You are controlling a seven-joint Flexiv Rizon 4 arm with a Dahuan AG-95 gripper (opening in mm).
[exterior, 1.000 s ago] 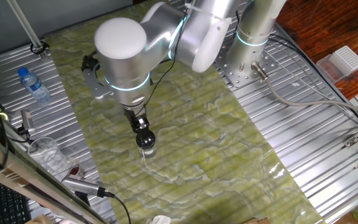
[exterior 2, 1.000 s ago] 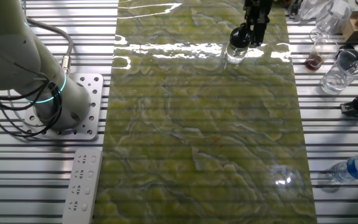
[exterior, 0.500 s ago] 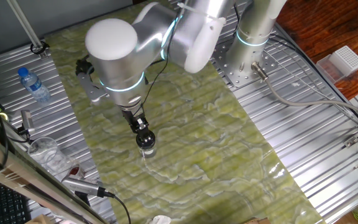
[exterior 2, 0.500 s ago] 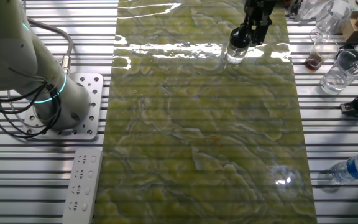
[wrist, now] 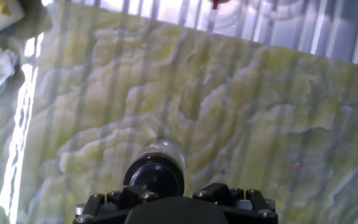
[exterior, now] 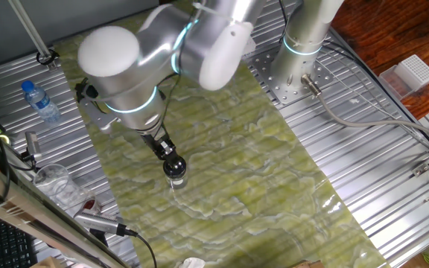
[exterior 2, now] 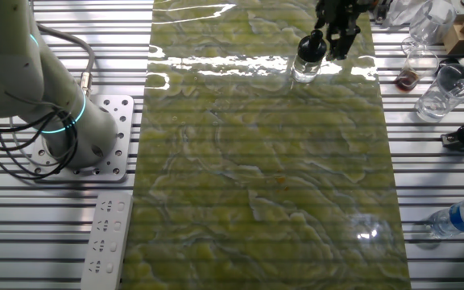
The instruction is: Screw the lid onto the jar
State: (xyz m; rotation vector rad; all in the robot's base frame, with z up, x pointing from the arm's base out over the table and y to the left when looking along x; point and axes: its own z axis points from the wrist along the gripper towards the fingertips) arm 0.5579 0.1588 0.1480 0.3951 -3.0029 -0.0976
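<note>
The tabletop [exterior: 348,186] is ribbed metal with a green marbled mat [exterior: 229,149] laid down the middle. The arm [exterior: 147,52] bends low over the mat, its glowing ring joints bright, and reaches down to the jaws [exterior: 171,158], which come in at a tilt. They sit closed on the lid [exterior: 174,166], the black cap gripped from both sides; in the hand view the lid [wrist: 156,176] shows just ahead of the dark jaw block. The lid sits on top of the jar [exterior: 176,179], which stands upright on the mat, near its edge in the other fixed view [exterior 2: 305,69]. Off the mat, on the metal ribs, a bottle [exterior: 40,102] with a blue cap lies well apart from the jar, and a clear cup [exterior 2: 443,89] stands near a dark-stained small glass [exterior 2: 409,76]. A white power strip [exterior 2: 107,238] lies beside the arm's base plate [exterior 2: 107,137].
</note>
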